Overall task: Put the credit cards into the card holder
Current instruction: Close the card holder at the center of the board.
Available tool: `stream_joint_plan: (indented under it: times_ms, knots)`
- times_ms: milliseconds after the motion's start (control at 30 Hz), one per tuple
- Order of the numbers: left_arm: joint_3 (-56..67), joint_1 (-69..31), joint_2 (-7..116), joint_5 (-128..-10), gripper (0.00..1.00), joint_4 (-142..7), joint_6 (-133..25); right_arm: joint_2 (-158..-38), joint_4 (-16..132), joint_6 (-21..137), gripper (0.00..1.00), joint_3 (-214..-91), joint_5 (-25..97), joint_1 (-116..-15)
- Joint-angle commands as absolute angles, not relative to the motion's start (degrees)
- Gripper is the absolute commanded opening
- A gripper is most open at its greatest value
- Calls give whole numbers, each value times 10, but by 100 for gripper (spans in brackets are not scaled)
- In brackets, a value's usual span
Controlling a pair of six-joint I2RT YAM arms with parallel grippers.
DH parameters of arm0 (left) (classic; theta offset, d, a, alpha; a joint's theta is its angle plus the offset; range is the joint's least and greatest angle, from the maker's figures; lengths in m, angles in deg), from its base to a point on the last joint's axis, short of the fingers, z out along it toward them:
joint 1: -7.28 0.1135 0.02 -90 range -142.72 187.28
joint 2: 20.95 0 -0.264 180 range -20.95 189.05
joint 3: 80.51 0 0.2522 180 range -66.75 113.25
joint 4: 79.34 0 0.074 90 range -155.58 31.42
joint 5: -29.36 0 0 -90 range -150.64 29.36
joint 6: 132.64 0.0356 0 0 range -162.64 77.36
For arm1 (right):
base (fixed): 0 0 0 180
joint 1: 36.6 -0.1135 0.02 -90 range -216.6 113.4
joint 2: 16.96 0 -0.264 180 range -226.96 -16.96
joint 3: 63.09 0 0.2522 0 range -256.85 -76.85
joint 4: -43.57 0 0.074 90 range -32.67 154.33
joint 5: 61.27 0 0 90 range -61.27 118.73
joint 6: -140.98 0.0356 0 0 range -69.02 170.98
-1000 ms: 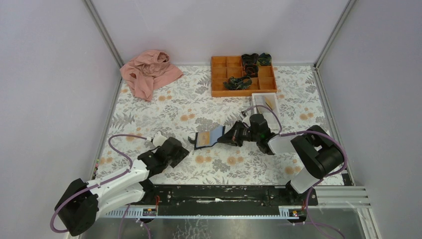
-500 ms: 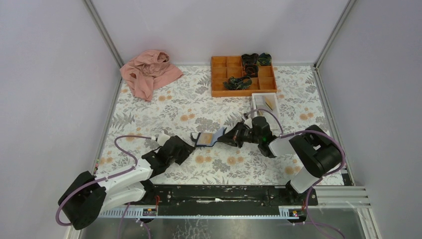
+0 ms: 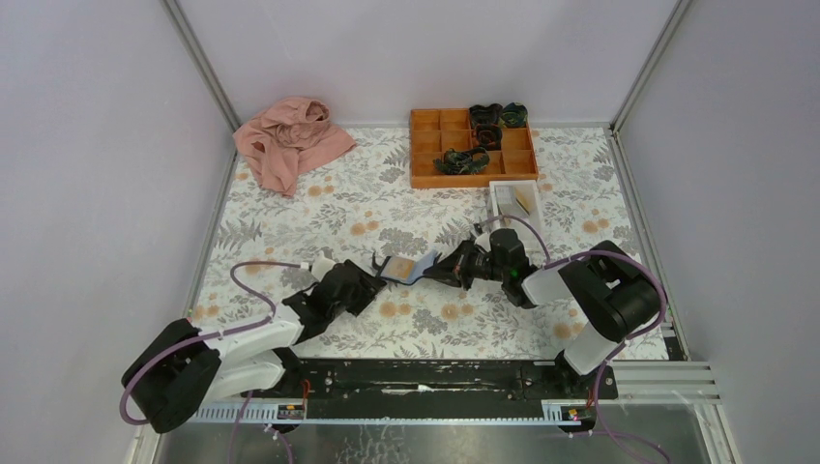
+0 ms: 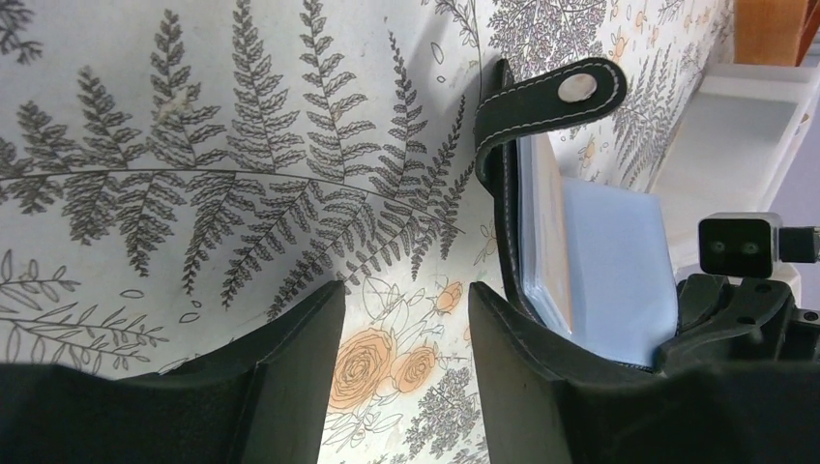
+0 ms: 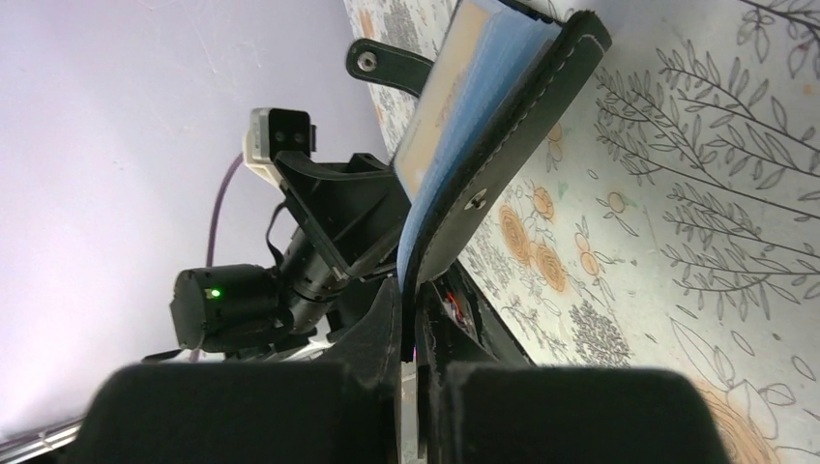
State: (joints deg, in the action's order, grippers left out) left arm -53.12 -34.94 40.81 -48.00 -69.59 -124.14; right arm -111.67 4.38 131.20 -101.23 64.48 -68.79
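So this looks like the prep step: getting the wallet held open before any card goes in. The flat black stitched card holder with light-blue pocket panels (image 3: 404,268) is held up at a tilt over the floral table mat (image 3: 290,222), front and centre. The right gripper (image 5: 411,319) has its jaws pressed together on the edge of the black cover. A tan card face (image 5: 440,106) shows against the blue panel. The left gripper (image 4: 406,358) sits just beside the holder's strap side, jaws spread, with only mat between them. What looks like an orange-yellow credit card (image 3: 525,198) lies in the small white rectangular tray (image 3: 503,215), well apart. My guess is the left needs to pinch the free flap without knocking the holder loose, then one arm goes for that card.
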Motion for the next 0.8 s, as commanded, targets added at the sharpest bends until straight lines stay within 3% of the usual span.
stream_joint_plan:
  times_ms: [0,367,767]
  knots:
    - [-520,-351,452,-469,59,-629,-1202,-1114,55,1277,0,-1007,668,-686]
    - [-467,-351,515,-454,59,-604,-1176,-1084,243,1152,0,-1039,660,-687]
    - [-407,-353,550,-461,60,-624,-1132,-1097,317,1095,0,-1067,640,-691]
